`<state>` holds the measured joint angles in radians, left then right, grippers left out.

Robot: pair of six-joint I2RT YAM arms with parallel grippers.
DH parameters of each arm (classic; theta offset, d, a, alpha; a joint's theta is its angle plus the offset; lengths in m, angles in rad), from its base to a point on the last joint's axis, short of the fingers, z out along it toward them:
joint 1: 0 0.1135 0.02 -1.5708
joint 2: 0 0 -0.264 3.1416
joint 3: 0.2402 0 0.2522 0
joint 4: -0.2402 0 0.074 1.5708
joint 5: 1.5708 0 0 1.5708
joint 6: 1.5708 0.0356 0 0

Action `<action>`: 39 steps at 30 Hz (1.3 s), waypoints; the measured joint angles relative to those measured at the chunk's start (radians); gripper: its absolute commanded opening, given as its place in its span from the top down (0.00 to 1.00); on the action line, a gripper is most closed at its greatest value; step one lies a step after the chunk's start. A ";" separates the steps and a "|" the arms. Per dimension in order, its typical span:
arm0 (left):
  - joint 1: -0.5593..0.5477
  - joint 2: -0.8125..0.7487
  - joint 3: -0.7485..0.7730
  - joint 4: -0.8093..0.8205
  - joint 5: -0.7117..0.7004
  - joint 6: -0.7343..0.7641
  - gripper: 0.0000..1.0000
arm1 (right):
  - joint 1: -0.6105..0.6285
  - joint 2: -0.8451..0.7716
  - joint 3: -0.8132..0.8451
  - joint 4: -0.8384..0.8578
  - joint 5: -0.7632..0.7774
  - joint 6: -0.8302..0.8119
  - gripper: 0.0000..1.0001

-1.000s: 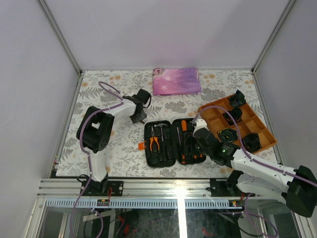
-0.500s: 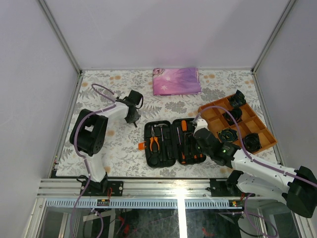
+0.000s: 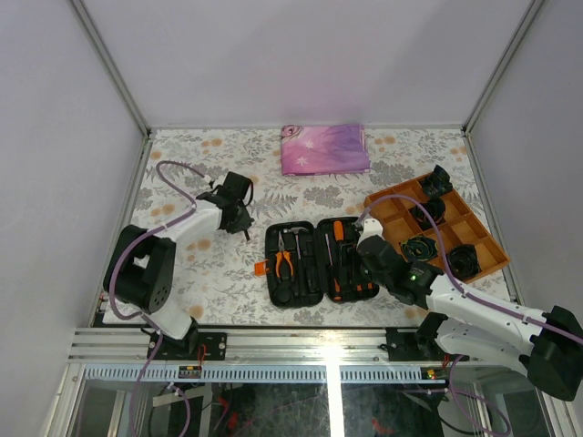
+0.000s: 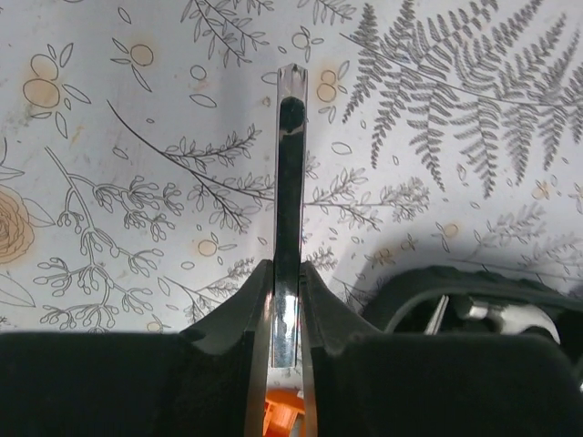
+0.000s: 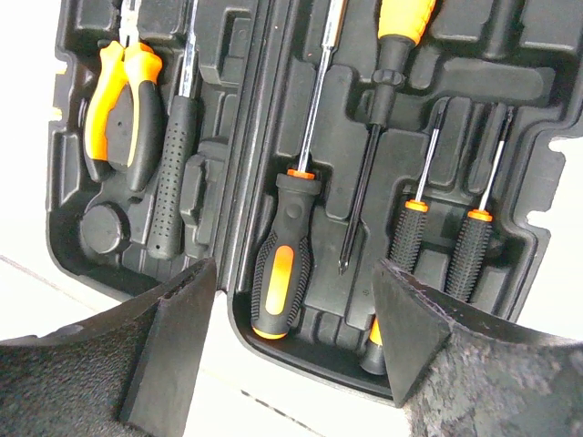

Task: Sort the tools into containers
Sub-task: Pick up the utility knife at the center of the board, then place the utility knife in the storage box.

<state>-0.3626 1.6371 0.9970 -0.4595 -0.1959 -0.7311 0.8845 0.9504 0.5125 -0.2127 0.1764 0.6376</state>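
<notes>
From above, the open tool case (image 3: 319, 259) lies mid-table (image 3: 182, 164) near the front edge, and the left gripper (image 3: 241, 223) hovers left of it. Left wrist: its jaws pinch a thin metal shaft, probably a screwdriver (image 4: 290, 164). Right wrist: the right gripper (image 5: 293, 271) is spread over the case, where pliers (image 5: 123, 100) sit slotted.

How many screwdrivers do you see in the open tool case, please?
4, all in its right half: leftmost a large screwdriver, next a long screwdriver pointing the other way, then two small screwdrivers. The right gripper may hide more.

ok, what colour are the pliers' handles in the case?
Orange with black inner grips on the pliers; clearest in the right wrist view.
</notes>
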 measured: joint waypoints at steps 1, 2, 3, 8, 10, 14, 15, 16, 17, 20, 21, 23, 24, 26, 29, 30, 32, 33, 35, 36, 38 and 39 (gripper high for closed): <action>0.000 -0.016 -0.008 0.003 0.010 0.004 0.94 | 0.000 0.000 0.000 -0.002 0.000 0.000 0.25; 0.000 -0.033 -0.018 0.008 0.020 0.006 0.94 | 0.000 0.000 0.000 -0.003 0.001 0.001 0.24; -0.001 -0.048 -0.028 0.015 0.032 0.009 0.94 | 0.000 0.000 0.000 -0.006 0.002 0.002 0.24; -0.030 -0.160 -0.106 0.048 0.111 0.021 0.94 | 0.000 -0.036 0.000 -0.013 0.005 0.014 0.20; -0.055 -0.213 -0.134 0.068 0.155 0.026 0.94 | 0.000 -0.075 -0.006 0.011 -0.002 0.023 0.18; -0.101 -0.337 -0.177 0.119 0.251 0.026 0.95 | 0.000 -0.159 -0.032 0.100 -0.034 0.053 0.15; -0.112 -0.376 -0.185 0.135 0.279 0.026 0.94 | 0.000 -0.173 -0.039 0.126 -0.043 0.061 0.14; -0.121 -0.412 -0.188 0.151 0.305 0.023 0.94 | 0.000 -0.187 -0.048 0.162 -0.060 0.072 0.13; -0.130 -0.453 -0.191 0.176 0.332 0.018 0.94 | 0.000 -0.198 -0.060 0.201 -0.074 0.083 0.13; -0.150 -0.545 -0.191 0.250 0.391 -0.004 0.94 | 0.000 -0.214 -0.090 0.322 -0.121 0.121 0.12; -0.156 -0.568 -0.191 0.274 0.409 -0.014 0.94 | 0.000 -0.213 -0.100 0.370 -0.140 0.136 0.12; -0.165 -0.600 -0.191 0.320 0.443 -0.040 0.94 | 0.000 -0.204 -0.117 0.479 -0.177 0.171 0.12; -0.170 -0.612 -0.191 0.344 0.459 -0.055 0.94 | 0.000 -0.197 -0.123 0.523 -0.192 0.185 0.12; -0.183 -0.632 -0.191 0.393 0.484 -0.086 0.95 | 0.000 -0.172 -0.135 0.644 -0.224 0.216 0.12; -0.211 -0.644 -0.191 0.448 0.512 -0.123 0.96 | 0.000 -0.124 -0.137 0.800 -0.269 0.249 0.12; -0.222 -0.645 -0.191 0.467 0.521 -0.135 0.96 | 0.000 -0.108 -0.137 0.849 -0.284 0.257 0.12; -0.238 -0.646 -0.190 0.497 0.541 -0.158 0.96 | 0.000 -0.079 -0.136 0.937 -0.305 0.274 0.12; -0.247 -0.646 -0.190 0.512 0.549 -0.169 0.95 | 0.000 -0.068 -0.136 0.970 -0.310 0.280 0.13; -0.261 -0.647 -0.189 0.534 0.557 -0.187 0.95 | 0.000 -0.049 -0.136 1.038 -0.315 0.296 0.14; -0.267 -0.650 -0.189 0.543 0.560 -0.196 0.95 | 0.000 -0.042 -0.136 1.065 -0.318 0.303 0.15; -0.280 -0.658 -0.188 0.562 0.565 -0.212 0.95 | 0.000 -0.031 -0.132 1.102 -0.319 0.314 0.18; -0.286 -0.662 -0.187 0.572 0.567 -0.219 0.95 | 0.000 -0.026 -0.127 1.113 -0.320 0.317 0.19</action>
<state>-0.6487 0.9749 0.8104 0.1127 0.3714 -0.9501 0.8845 0.9245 0.3855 0.9005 -0.1432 0.9550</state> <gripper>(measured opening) 0.125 0.848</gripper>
